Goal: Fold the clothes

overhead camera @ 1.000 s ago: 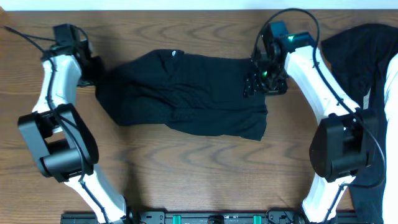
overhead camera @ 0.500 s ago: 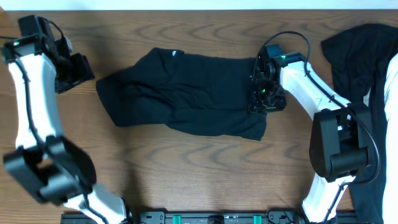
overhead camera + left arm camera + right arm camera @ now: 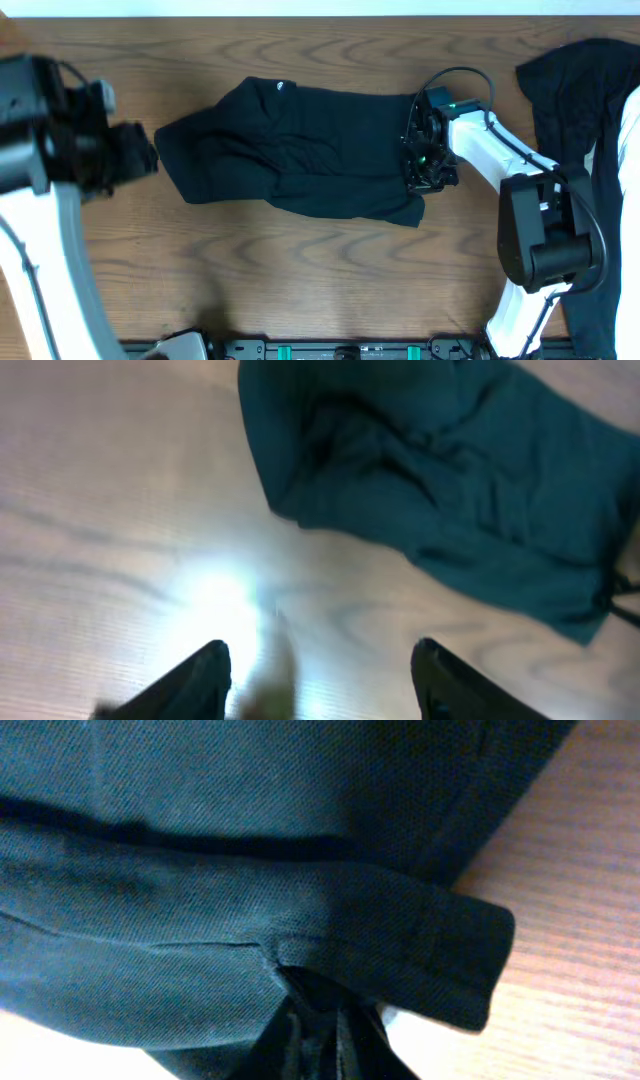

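Observation:
The clothes (image 3: 300, 150) are one black garment lying crumpled across the middle of the wooden table, with a tiny white logo (image 3: 280, 86) near the far edge. My right gripper (image 3: 425, 168) sits on the garment's right edge. In the right wrist view its jaws (image 3: 320, 1040) are pinched shut on a fold of the black fabric (image 3: 250, 870) near a hemmed corner. My left gripper (image 3: 135, 160), blurred, hangs just left of the garment's left end. In the left wrist view it (image 3: 320, 660) stands open over bare table, the clothes (image 3: 430, 470) lying ahead of it.
A second heap of dark cloth (image 3: 575, 90) with a white strip (image 3: 625, 130) lies at the table's right edge. A black rail (image 3: 340, 350) runs along the front edge. Bare wood shows in front of the garment.
My left arm has pulled back from the garment's left end, swinging up and toward the front edge, jaws opening. My right gripper has slid a little nearer along the right edge and closed on the fabric.

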Available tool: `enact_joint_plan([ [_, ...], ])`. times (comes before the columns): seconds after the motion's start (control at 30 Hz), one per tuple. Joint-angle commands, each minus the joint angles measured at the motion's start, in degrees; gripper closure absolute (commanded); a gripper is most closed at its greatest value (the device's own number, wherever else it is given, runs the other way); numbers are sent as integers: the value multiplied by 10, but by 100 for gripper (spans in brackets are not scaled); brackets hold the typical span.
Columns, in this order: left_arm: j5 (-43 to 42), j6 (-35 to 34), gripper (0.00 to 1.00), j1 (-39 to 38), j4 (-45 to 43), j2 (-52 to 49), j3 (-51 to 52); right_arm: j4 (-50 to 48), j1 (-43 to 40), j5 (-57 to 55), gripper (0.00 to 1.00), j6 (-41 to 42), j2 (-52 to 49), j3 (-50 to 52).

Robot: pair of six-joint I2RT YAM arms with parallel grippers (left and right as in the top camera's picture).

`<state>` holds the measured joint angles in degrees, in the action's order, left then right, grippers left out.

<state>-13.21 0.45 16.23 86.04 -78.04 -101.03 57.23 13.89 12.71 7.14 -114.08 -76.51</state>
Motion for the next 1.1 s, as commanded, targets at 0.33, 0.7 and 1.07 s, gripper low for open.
enact_joint_plan([
  [0.33,-55,14,43,-5,71,103,82,105,18,17,93,-21,199,0],
  [0.7,-136,14,42,-57,19,111,297,130,76,-11,75,6,200,59],
  [1.07,-78,-33,43,-203,-326,82,479,83,74,-19,67,36,200,70],
])
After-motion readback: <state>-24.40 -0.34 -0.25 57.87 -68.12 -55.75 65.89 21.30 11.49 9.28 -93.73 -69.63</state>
